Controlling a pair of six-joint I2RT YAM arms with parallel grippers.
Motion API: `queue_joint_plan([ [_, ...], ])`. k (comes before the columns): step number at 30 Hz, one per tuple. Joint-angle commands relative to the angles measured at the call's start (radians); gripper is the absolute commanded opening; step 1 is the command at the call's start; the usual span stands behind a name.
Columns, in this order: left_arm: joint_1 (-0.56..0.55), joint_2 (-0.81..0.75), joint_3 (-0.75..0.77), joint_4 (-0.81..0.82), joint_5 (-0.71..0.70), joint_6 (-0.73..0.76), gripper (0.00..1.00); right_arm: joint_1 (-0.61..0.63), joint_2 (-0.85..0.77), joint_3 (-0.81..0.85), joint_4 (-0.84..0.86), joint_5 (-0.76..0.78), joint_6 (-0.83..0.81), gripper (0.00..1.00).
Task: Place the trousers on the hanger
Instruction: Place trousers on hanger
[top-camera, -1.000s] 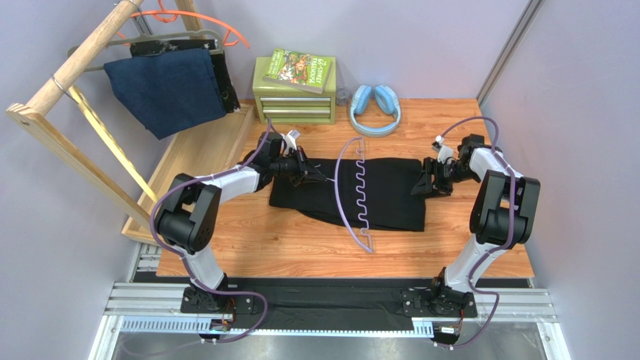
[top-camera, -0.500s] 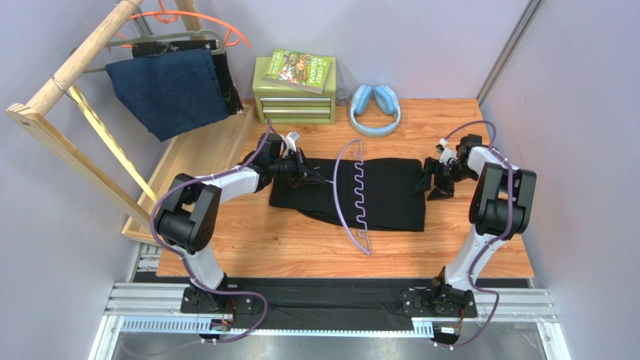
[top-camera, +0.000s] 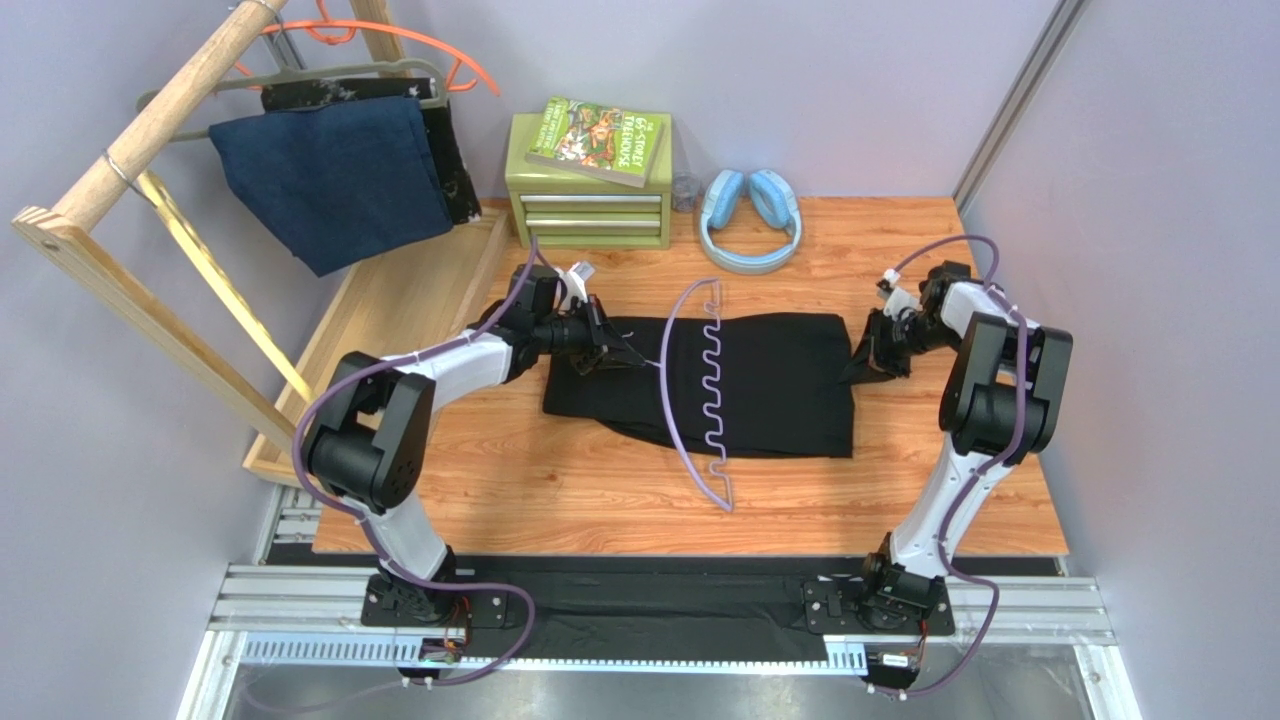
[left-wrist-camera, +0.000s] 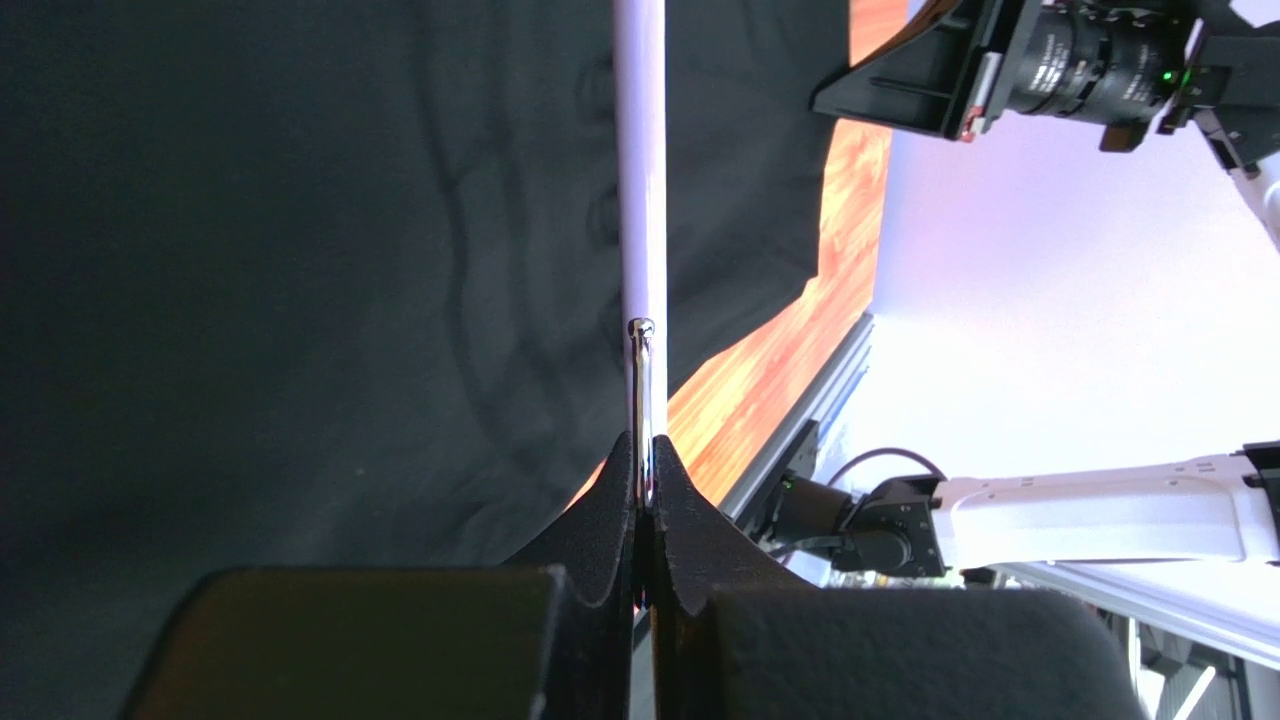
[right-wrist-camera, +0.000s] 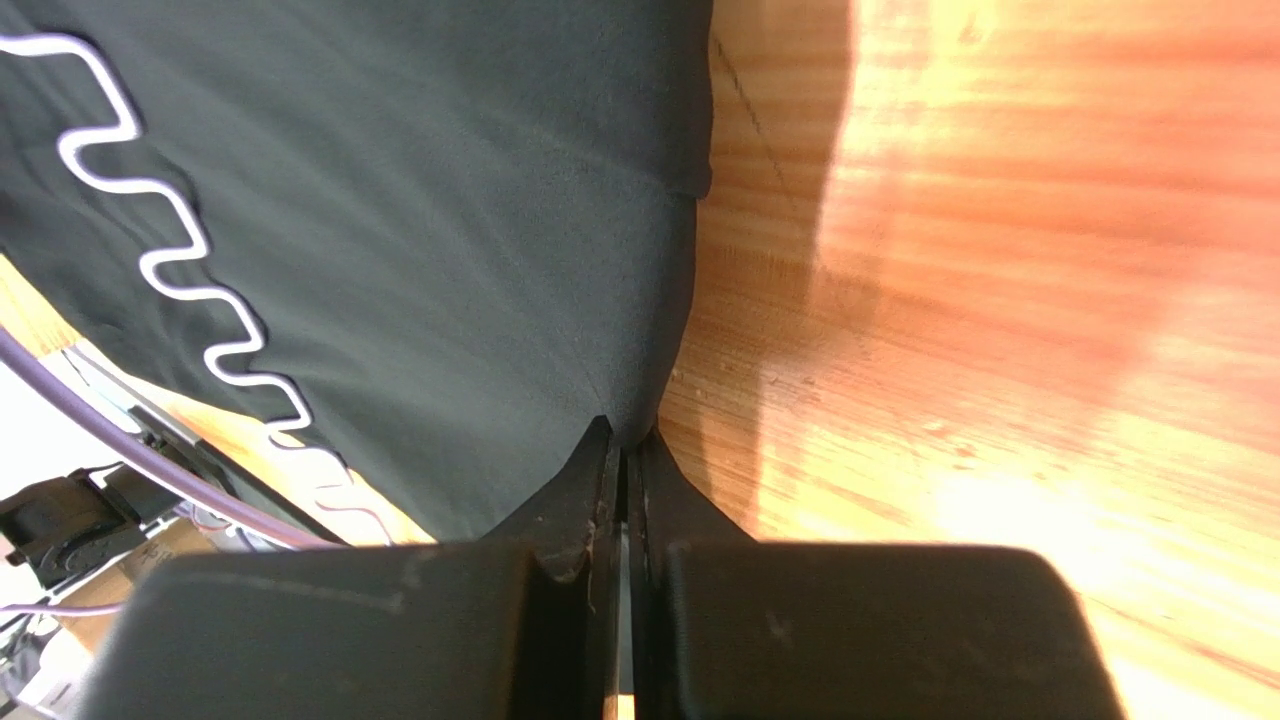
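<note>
The black trousers (top-camera: 774, 387) lie folded flat in the middle of the table. The lavender hanger (top-camera: 672, 393) lies across their left part, its wavy arm (top-camera: 712, 393) on the cloth. My left gripper (top-camera: 613, 350) is shut on the hanger's thin metal hook, which the left wrist view shows as a hook (left-wrist-camera: 642, 405) running up from the left gripper (left-wrist-camera: 643, 450) into the pale hanger (left-wrist-camera: 640, 165) over the dark trousers (left-wrist-camera: 301, 225). My right gripper (top-camera: 870, 362) is at the trousers' right edge. In the right wrist view the right gripper (right-wrist-camera: 624, 438) is shut, pinching the edge of the trousers (right-wrist-camera: 391, 210); the hanger's wavy arm (right-wrist-camera: 184, 255) shows at left.
A wooden rack (top-camera: 143, 128) at the far left carries a navy garment (top-camera: 338, 173), an orange hanger (top-camera: 451, 68) and a grey hanger. A green drawer box (top-camera: 589, 188) with a book stands at the back, blue headphones (top-camera: 750, 213) beside it. A wooden tray (top-camera: 394, 308) lies left.
My right gripper was open beside the trousers' right edge and has shut on that edge. The hanger has shifted slightly left with my left gripper still holding it.
</note>
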Motion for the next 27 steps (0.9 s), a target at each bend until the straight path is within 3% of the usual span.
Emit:
queue_joint_plan([
  [1, 0.012, -0.002, 0.015, 0.05, 0.025, 0.009, 0.0, -0.009, -0.043, 0.072, -0.031, -0.022, -0.025, 0.0],
  [9, 0.012, -0.031, 0.072, -0.025, 0.033, 0.042, 0.0, -0.012, -0.04, 0.128, -0.092, -0.005, -0.07, 0.0],
  [18, 0.012, 0.024, 0.046, 0.009, 0.019, 0.013, 0.0, 0.099, -0.12, 0.198, -0.114, -0.241, -0.016, 0.0],
  [22, 0.012, 0.027, 0.047, 0.007, 0.021, 0.013, 0.0, 0.216, -0.138, 0.24, -0.085, -0.306, 0.065, 0.0],
  [27, 0.012, 0.028, 0.04, 0.021, 0.022, 0.002, 0.0, 0.452, -0.132, 0.231, 0.143, -0.375, 0.317, 0.0],
])
